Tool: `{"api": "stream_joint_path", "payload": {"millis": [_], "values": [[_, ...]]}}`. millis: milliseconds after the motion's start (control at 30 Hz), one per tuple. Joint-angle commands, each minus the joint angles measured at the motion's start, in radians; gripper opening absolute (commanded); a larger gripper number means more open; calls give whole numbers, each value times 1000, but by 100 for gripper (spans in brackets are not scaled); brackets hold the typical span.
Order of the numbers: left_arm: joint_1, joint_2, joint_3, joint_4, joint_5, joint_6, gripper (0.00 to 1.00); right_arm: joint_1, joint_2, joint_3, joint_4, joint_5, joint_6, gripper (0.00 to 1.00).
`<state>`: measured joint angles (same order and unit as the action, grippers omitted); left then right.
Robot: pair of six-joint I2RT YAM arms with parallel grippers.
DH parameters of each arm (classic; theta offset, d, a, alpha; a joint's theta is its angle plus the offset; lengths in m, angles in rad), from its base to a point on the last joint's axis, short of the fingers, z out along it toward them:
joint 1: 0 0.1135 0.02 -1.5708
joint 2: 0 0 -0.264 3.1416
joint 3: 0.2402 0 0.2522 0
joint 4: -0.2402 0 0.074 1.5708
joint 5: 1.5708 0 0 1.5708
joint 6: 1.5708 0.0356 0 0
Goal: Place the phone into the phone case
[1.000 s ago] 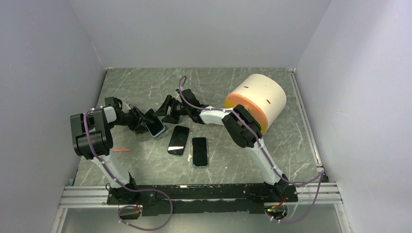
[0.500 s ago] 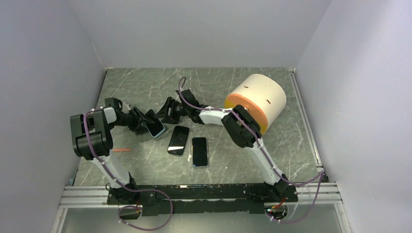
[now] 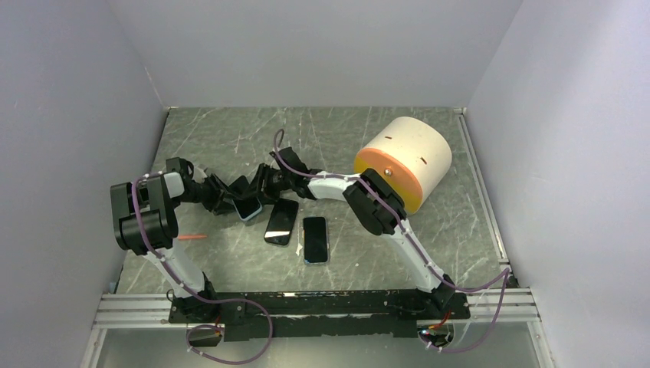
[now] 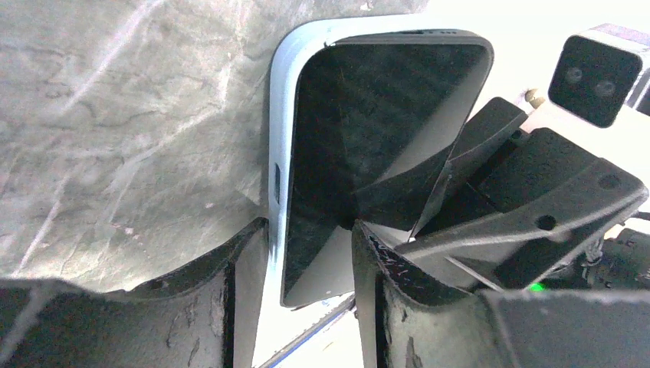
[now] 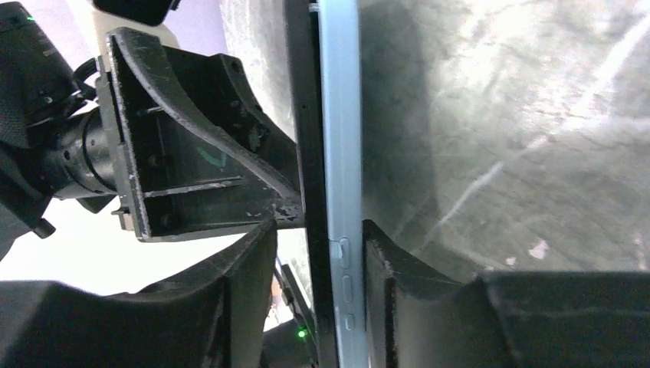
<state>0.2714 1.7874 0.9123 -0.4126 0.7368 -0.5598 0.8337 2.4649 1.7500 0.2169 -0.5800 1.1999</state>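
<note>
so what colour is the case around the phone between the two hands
Light blue. The case shows best in the right wrist view.

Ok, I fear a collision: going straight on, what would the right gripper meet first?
The phone, in its blue case, sits inside the right gripper; just beyond, probably the left gripper.

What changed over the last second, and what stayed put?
The right hand came down onto the blue-cased phone, its fingers now straddling the edge; a firm grip cannot be told. The left hand stayed part open around that phone. The two loose phones, orange pen and cylinder stayed.
</note>
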Motion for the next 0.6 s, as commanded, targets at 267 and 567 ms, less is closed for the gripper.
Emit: {"api": "stream_joint_path", "payload": {"millis": [267,567], "values": [[-29,-36,0,-41,14,16,46,39,-98,-43,127,-37,12,15],[-24,-56,11,-58,-7,20,47,35,-128,-11,49,-12,-69,0]]}}
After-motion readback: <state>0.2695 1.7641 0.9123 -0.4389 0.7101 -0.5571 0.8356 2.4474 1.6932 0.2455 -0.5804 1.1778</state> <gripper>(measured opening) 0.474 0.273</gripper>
